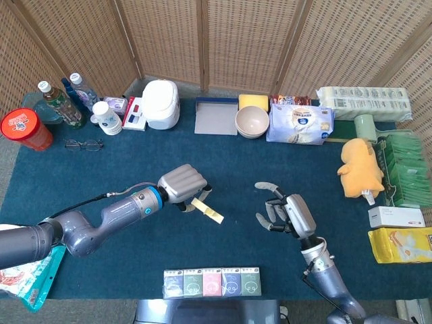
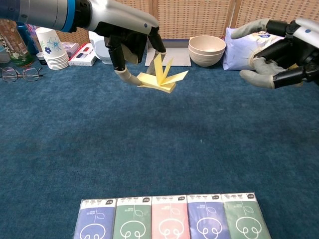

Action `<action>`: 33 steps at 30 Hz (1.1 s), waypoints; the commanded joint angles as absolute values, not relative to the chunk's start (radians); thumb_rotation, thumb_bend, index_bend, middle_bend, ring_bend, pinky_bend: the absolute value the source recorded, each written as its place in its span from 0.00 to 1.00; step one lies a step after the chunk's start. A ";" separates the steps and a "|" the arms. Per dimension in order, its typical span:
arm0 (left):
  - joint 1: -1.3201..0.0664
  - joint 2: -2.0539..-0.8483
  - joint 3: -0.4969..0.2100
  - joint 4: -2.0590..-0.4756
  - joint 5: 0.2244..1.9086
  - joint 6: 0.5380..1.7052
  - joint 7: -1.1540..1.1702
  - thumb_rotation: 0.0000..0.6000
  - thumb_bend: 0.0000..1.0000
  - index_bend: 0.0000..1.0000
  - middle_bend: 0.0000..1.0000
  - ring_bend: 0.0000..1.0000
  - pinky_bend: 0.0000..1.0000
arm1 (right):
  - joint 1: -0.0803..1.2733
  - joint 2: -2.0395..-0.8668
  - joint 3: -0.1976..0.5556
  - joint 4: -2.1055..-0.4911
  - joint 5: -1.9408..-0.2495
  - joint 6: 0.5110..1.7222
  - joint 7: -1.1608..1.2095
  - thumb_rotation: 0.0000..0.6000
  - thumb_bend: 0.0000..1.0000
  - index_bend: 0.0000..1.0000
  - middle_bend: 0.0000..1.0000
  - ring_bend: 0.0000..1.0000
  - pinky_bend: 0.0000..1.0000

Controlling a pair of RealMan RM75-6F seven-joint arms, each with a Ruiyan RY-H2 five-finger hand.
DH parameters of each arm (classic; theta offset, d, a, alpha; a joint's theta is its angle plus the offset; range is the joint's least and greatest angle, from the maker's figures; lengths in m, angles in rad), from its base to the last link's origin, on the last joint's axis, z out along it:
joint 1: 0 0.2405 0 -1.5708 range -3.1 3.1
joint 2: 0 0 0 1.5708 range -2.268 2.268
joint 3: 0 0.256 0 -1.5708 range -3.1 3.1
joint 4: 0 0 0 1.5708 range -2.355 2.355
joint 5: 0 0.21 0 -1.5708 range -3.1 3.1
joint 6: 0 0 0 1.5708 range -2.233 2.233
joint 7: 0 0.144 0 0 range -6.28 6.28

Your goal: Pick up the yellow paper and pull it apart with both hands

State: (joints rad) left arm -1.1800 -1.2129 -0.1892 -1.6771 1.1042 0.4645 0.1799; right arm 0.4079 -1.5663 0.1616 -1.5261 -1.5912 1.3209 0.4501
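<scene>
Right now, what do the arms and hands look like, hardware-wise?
Both arms are grey-metallic with rounded links. The left arm has a glowing blue ring at the wrist and a thin black cable along it. The left hand has a silver shell; the right hand is silver-grey, with dark finger links and pale tips in the chest view.

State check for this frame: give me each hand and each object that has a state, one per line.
Left hand: holds the folded yellow paper, lifted off the table.
Right hand: holds nothing, fingers apart, short of the paper.
Yellow paper: flaps fanned out, not yet pulled apart.
Stacked beige bowls: upright.
Row of tissue packs: lying flat, side by side.
</scene>
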 commanded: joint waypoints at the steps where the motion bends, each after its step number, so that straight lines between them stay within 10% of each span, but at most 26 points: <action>1: -1.190 -1.212 -0.184 -1.675 1.094 0.464 0.180 1.00 0.37 0.64 1.00 1.00 1.00 | 0.417 -1.577 0.158 -1.525 -1.589 1.314 0.451 1.00 0.32 0.27 0.92 1.00 1.00; 33: -1.250 -1.238 -0.146 -1.656 1.065 0.478 0.141 1.00 0.37 0.64 1.00 1.00 1.00 | 0.495 -1.624 0.133 -1.608 -1.579 1.252 0.352 1.00 0.34 0.32 0.95 1.00 1.00</action>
State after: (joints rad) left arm -1.2500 -1.2371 -0.1458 -1.6562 1.0642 0.4781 0.1418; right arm 0.4943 -1.6234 0.1322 -1.6077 -1.5793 1.2526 0.3530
